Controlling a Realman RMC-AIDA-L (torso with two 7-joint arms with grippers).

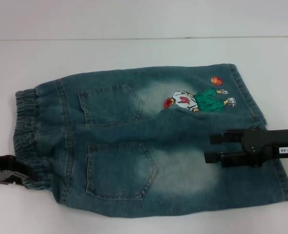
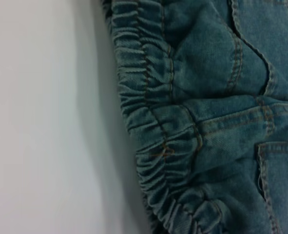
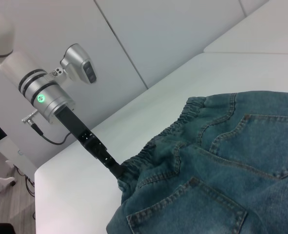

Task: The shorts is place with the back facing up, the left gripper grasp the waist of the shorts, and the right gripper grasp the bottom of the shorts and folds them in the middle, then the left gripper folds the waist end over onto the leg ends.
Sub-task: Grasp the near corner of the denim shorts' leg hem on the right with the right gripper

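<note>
The shorts (image 1: 148, 141) lie flat on the white table (image 1: 134, 53), pockets up. The left gripper (image 1: 7, 176) touches the waist (image 1: 29, 136); its grip is still closing. The right gripper (image 1: 213, 147) hangs open above the leg ends (image 1: 260, 131).

Bright even overhead light, soft shadows, mild blur throughout.

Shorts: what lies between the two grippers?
Head view: two back pockets on the shorts, between left gripper at the waist and right gripper.
</note>
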